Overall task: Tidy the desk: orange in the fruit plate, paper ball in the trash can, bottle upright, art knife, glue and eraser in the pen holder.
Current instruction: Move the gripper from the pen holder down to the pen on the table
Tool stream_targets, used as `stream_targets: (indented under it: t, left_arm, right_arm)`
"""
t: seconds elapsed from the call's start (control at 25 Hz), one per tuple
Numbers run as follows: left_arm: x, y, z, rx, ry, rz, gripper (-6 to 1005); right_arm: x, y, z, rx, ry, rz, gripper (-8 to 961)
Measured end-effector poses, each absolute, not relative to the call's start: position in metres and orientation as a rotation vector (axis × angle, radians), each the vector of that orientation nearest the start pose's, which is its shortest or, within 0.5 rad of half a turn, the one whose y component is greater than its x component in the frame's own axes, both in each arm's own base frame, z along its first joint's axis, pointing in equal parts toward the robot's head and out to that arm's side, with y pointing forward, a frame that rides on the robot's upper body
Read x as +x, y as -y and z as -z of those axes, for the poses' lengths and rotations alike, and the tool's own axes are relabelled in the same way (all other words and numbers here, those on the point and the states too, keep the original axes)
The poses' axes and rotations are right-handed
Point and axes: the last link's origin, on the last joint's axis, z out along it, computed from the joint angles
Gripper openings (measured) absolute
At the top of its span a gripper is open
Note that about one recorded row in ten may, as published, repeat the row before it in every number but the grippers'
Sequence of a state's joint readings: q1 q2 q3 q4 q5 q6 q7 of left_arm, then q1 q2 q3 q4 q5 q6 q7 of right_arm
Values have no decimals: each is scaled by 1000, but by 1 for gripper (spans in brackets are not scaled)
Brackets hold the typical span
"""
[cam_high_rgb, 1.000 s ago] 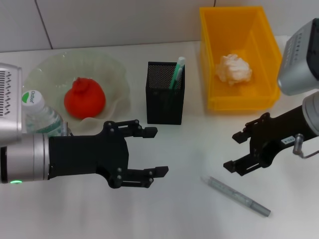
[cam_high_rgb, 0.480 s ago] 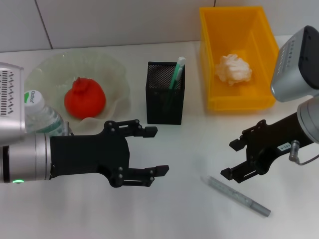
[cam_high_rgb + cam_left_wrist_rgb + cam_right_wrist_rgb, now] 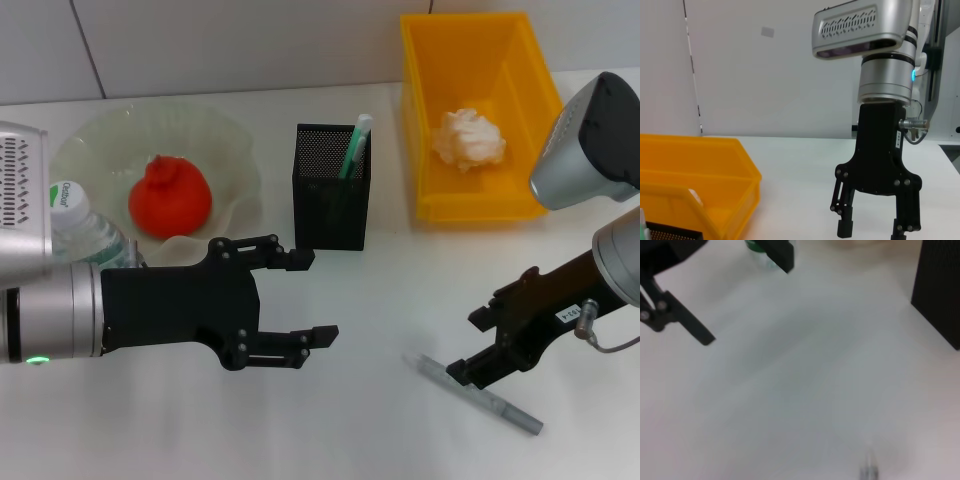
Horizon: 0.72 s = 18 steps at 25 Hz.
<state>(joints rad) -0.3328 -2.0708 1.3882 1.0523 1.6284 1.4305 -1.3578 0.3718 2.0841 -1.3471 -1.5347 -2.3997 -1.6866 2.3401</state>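
The right claw (image 3: 478, 346) is hanging spread just above the bench (image 3: 360, 300), one tip beyond and the other above the far part of the art knife (image 3: 480, 394), a slim grey stick lying flat. The knife's long axis is running from directly under the claw away toward the robot's right and nearer its body, so the tips are lined up crosswise to the shaft rather than along it. That crossing is what the coming pinch depends on; in my judgement the claw still needs to centre over the knife and sink before pressing together.

The left claw (image 3: 303, 300) is hovering spread and empty, well apart from the knife, so the right arm is plainly the nearer one. The pen holder (image 3: 331, 200) is sitting beyond the left claw, far to the left of the right one.

The orange (image 3: 169, 196) is lying in the fruit plate (image 3: 110, 135), the paper ball (image 3: 467, 139) in the trash can (image 3: 483, 210), and the bottle (image 3: 85, 232) is standing upright behind the left arm.
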Motion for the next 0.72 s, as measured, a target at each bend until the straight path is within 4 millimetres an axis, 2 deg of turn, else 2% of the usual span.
stream_targets:
  t: [0.36, 0.72]
  left_arm:
    - [-194, -298, 32, -2935, 72, 657, 802]
    - [-194, -297, 34, -2943, 72, 656, 802]
  right_arm:
    - [203, -298, -9, -2775, -872, 437, 754]
    - [200, -297, -1, -2791, -822, 484, 755]
